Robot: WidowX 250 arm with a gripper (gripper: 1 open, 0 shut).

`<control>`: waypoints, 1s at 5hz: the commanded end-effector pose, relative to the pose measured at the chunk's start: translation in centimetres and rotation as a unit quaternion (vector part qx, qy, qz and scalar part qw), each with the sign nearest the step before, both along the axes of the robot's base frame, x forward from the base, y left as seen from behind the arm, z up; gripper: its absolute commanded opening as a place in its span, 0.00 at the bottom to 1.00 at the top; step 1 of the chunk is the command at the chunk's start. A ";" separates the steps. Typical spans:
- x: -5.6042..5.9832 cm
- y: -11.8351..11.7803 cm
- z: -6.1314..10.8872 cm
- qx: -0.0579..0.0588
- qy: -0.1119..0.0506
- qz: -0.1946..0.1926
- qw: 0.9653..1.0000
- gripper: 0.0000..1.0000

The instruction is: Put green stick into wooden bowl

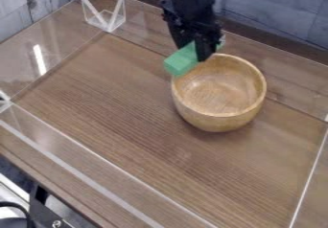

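Green stick (182, 63) in gripper (199, 52), at wooden bowl's (221, 98) rim

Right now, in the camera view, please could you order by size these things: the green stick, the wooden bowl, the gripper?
1. Wooden bowl
2. Gripper, with its arm out of the count
3. Green stick

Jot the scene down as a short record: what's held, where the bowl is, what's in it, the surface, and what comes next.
Held: green stick, tilted, in the claw
Stick position: at the bowl's upper-left rim in the picture
Bowl: wooden bowl, upright on the table
Bowl contents: none seen
Surface: brown wooden table
Likely next: shift the stick over the hollow, then release
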State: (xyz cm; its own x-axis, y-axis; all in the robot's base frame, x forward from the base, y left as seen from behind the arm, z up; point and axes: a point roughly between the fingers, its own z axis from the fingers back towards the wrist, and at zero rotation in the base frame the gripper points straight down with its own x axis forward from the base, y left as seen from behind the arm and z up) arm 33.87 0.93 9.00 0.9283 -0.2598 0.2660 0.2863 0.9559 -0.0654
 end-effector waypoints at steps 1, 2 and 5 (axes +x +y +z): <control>0.4 -0.7 0.5 0.000 -0.018 -0.027 0.999 0.00; 0.7 -1.4 -0.3 -0.002 -0.017 -0.025 1.000 0.00; 1.7 -2.2 -1.5 -0.005 -0.009 -0.055 0.998 0.00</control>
